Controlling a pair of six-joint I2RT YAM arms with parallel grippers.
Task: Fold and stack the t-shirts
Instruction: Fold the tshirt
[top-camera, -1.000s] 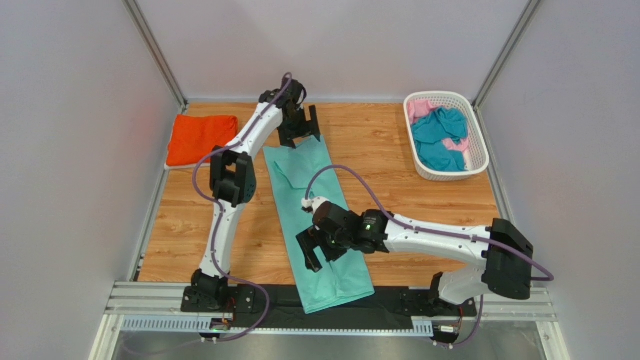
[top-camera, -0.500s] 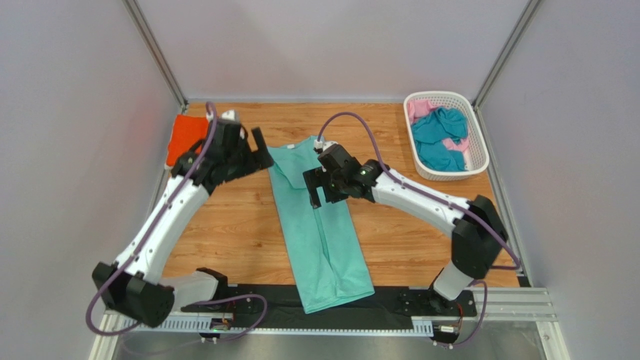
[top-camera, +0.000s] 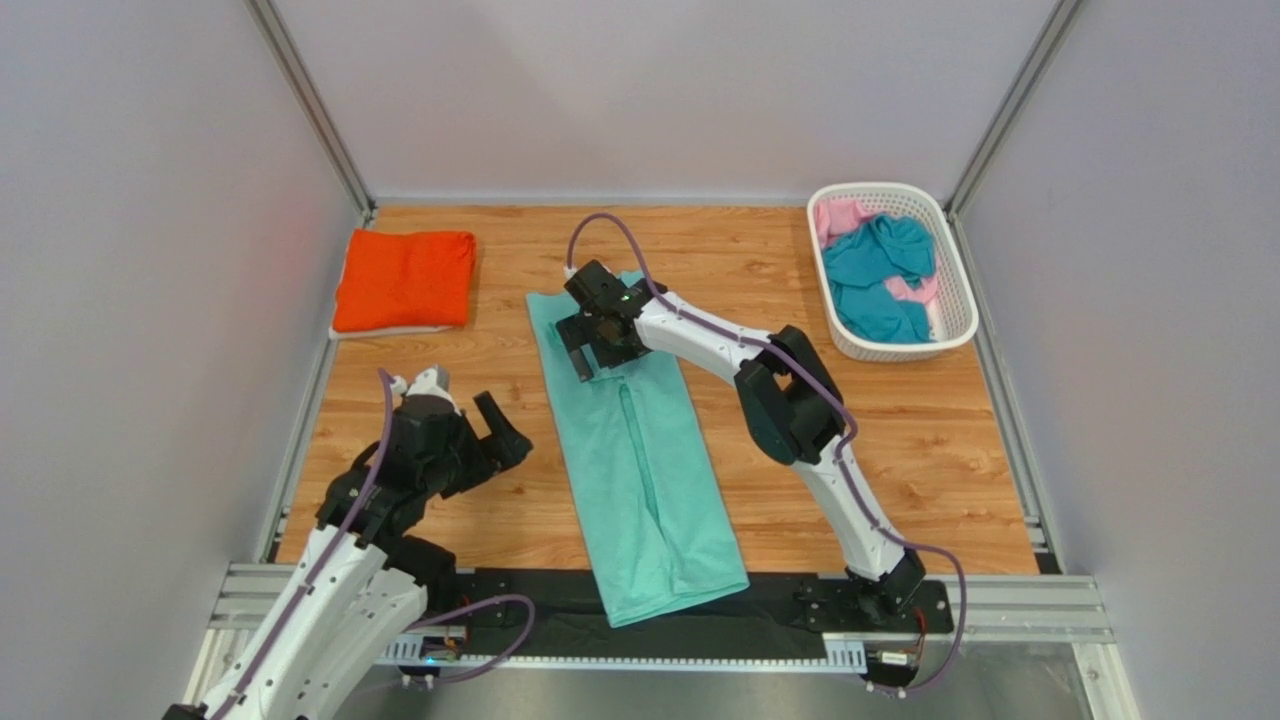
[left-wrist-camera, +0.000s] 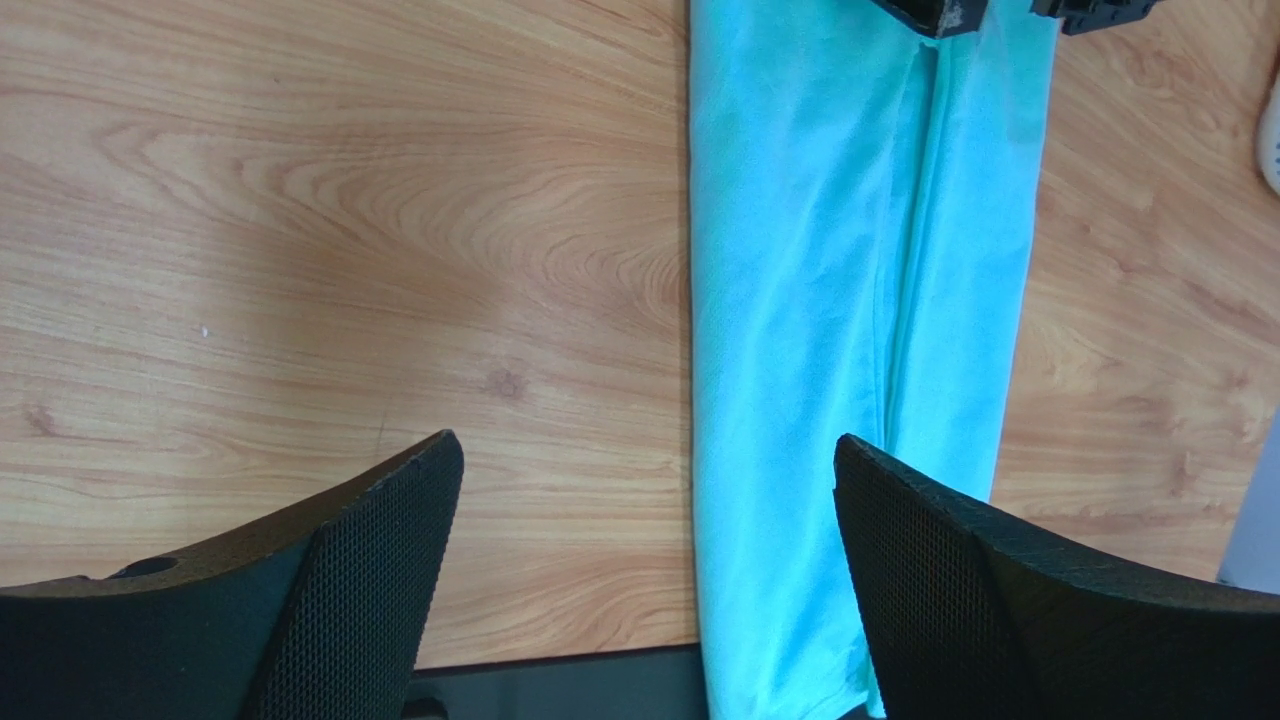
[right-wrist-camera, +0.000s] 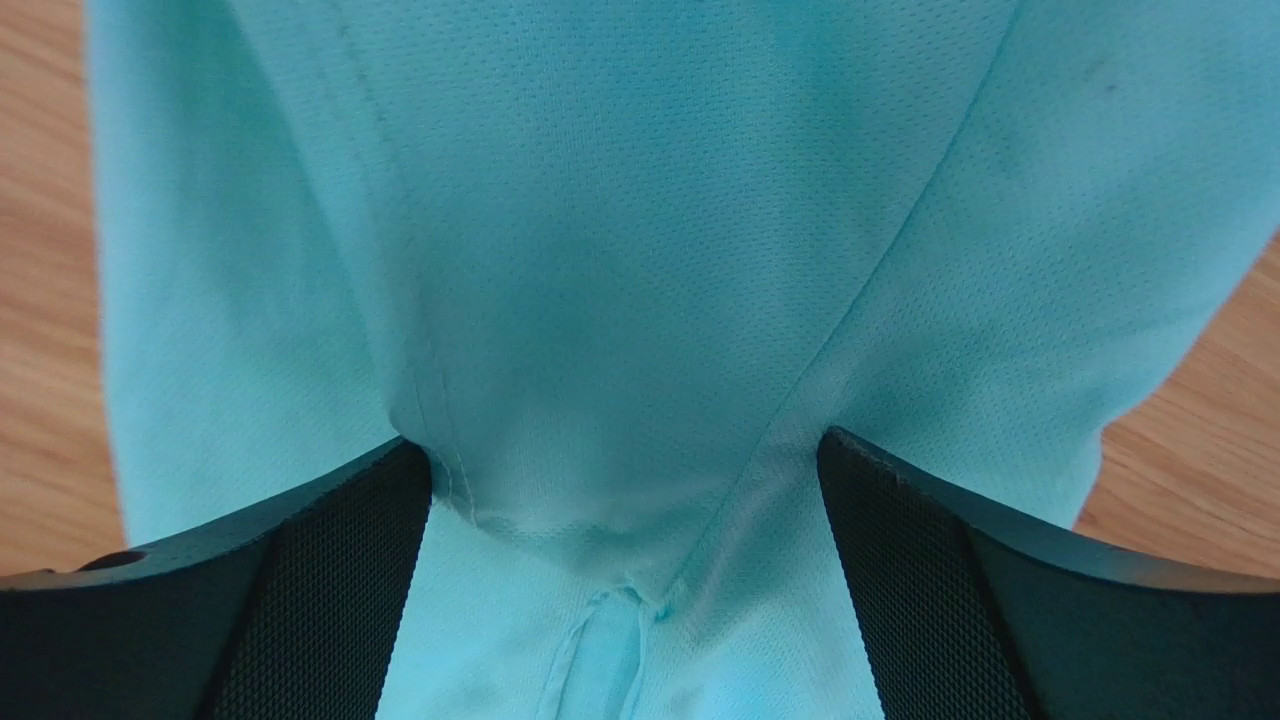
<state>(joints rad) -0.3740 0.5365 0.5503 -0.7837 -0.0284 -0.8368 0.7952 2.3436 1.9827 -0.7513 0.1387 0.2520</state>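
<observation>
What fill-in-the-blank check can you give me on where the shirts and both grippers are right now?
1. The folded orange t-shirt lies in the far ____ corner of the table.
2. The right gripper is open over the ____ end of the mint-green t-shirt.
3. The left gripper is open above bare ____, beside that shirt.
4. The white basket holds a teal t-shirt and ____ cloth.
Missing words: left, far, wood, pink.
</observation>
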